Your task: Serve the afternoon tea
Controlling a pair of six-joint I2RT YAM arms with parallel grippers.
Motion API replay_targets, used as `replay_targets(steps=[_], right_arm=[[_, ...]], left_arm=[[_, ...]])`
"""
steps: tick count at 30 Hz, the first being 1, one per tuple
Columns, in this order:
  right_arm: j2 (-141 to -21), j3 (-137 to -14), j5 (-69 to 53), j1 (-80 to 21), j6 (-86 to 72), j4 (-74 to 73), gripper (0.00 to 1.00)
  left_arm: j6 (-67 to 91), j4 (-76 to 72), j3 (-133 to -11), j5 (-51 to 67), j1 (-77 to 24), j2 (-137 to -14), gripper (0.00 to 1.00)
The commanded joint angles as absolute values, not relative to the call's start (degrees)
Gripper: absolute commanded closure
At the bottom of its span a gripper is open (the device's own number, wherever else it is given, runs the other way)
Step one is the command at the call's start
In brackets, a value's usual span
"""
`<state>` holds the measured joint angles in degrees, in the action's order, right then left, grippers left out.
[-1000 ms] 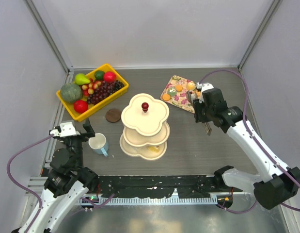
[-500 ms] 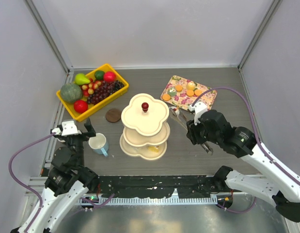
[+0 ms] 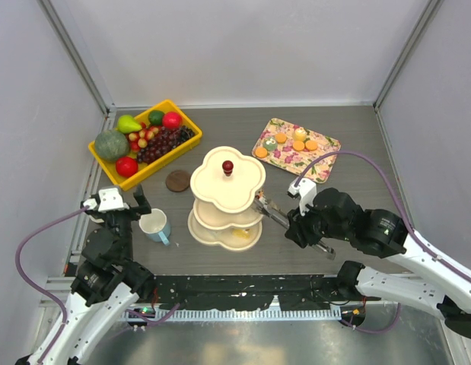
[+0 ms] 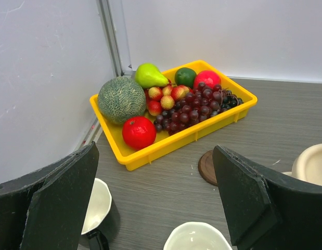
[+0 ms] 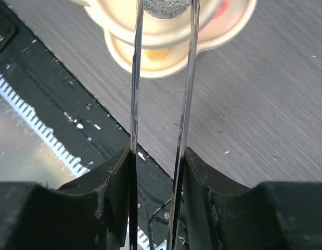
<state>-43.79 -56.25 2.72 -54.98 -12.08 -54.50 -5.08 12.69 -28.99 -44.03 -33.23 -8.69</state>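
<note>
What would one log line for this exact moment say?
right pincer: shut on tongs, pastry held at stand | left pincer: open, near pale blue mug

The widest open stretch of the grey wood-grain table [image 3: 243,125] runs across the top of the frame, between the yellow plastic bin of fruit [image 3: 155,166] at upper left and the floral rectangular tray [image 3: 315,158] at upper right. The cream three-tier clover-shaped stand [image 3: 216,182] blocks the centre. Left of it there is only a narrow lane, pinched by a flat dark brown disc [image 3: 177,180] above and the pale blue mug [image 3: 155,226] below. The left gripper [image 3: 117,209], jaws spread wide, crowds that mug at lower left. Right of the stand, metal tongs [image 3: 273,214] clamped in the right gripper [image 3: 297,226] reach the stand's side, and that arm fills the lower right. A patch of bare table lies between arm and tray.
</note>
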Motion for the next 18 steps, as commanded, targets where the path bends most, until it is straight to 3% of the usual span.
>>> replay_targets(steps=[1, 18], right_arm=[[-42.98, -55.99, -2.28, -57.39, -12.39, -50.89, 0.64], [-52.2, -55.9, -1.93, -63.02, -8.18, -37.54, 0.64]], left_arm=[[-5.63, 10.72, -29.88, -44.74, -32.96, -9.67, 0.01], [-5.8, 10.55, -29.71, -45.18, -32.96, -9.4, 0.01]])
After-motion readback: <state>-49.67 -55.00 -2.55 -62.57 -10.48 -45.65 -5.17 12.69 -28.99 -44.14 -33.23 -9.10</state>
